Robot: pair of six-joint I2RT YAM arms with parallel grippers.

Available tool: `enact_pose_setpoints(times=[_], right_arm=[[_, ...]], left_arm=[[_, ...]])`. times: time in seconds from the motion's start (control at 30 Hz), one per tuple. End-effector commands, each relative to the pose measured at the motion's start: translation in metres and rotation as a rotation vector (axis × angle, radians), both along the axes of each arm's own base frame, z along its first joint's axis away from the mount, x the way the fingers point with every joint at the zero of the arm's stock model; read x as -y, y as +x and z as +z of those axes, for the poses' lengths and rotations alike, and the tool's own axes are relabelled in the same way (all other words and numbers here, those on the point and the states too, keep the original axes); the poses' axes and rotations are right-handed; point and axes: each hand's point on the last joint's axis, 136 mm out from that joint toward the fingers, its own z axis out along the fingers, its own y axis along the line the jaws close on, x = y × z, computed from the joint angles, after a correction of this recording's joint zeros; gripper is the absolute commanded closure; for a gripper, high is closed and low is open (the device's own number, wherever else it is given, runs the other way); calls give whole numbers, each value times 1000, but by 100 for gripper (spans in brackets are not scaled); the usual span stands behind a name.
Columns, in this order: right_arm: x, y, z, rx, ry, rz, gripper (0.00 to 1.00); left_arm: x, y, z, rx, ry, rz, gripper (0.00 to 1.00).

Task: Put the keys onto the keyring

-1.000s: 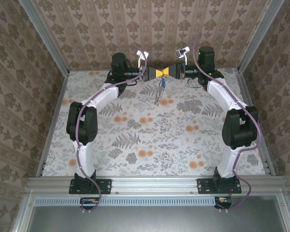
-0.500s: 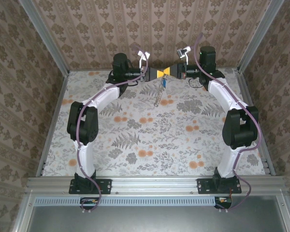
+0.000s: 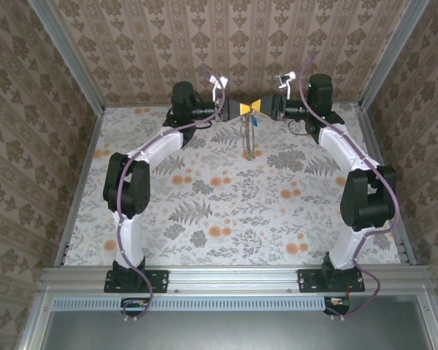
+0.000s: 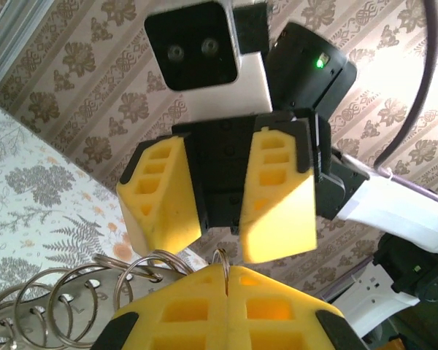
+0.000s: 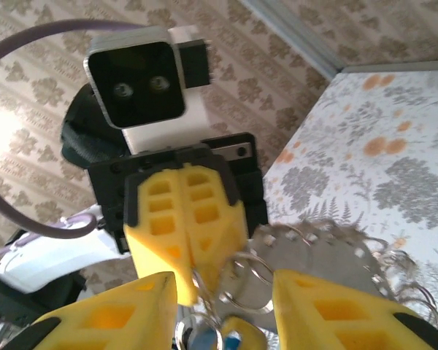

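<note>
1. Left gripper (image 4: pixel 226 271): fingers pressed flat together, no gap. A thin wire loop of the keyring (image 3: pixel 247 140) stands up out of the seam at the fingertips, so this tool is clamped on the ring.

2. Right gripper (image 5: pixel 223 284): fingers partly open, nothing gripped. It faces the left gripper tip to tip. In the right wrist view the closed left fingertips and a small ring sit in the gap between its two fingers.

3. Keyring: lifted off the table (image 3: pixel 204 204) and held at the meeting point of the two tools. Its strap of linked rings hangs straight down from under the left fingertips. In the left wrist view the links trail off to the lower left of the tool.

4. Key (image 3: pixel 254 122): the blue head hangs just below the right gripper's fingertips, beside the top of the strap. No finger is closed on it.

5. Progress, as judged:
- Done: ring picked up, presented and steadied between the tools
- Not confirmed: the key hangs at the ring rather than lying on the table, which suggests it is attached, but the joint between key hole and wire is too small to tell
- Left: check the threading, then release

6. Caution: the ring is held by a narrow pinch; a sideways pull from the right tool may twist it out of the left fingers
</note>
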Motion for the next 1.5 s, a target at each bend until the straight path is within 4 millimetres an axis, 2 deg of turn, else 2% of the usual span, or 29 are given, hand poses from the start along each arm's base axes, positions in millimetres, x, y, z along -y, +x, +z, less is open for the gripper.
enact_pose_setpoints(times=[0.0,0.27,0.53,0.77,1.17,1.3,1.37,1.47], right_arm=[[14,-2,18,74,4,-127,59],[25,-16,-10,92,-4,-253,56],[3,-38,-27,139,-145,-272,50],[-5,-31,-25,170,-203,-297,50],[-5,-21,-12,212,-233,-312,50],[-12,-19,-13,214,-233,-284,54],[-17,-21,-14,218,-230,-263,62],[-22,-29,-15,229,-229,-234,79]], left_arm=[[-3,-4,29,71,-59,28,100],[-6,-4,41,78,-80,59,100],[-8,-2,49,77,-100,75,100],[-8,-6,52,76,-108,69,100],[-6,-10,54,82,-112,59,100],[-6,-10,55,81,-113,59,100],[-6,-9,54,78,-113,64,100],[-7,-8,54,78,-115,75,100]])
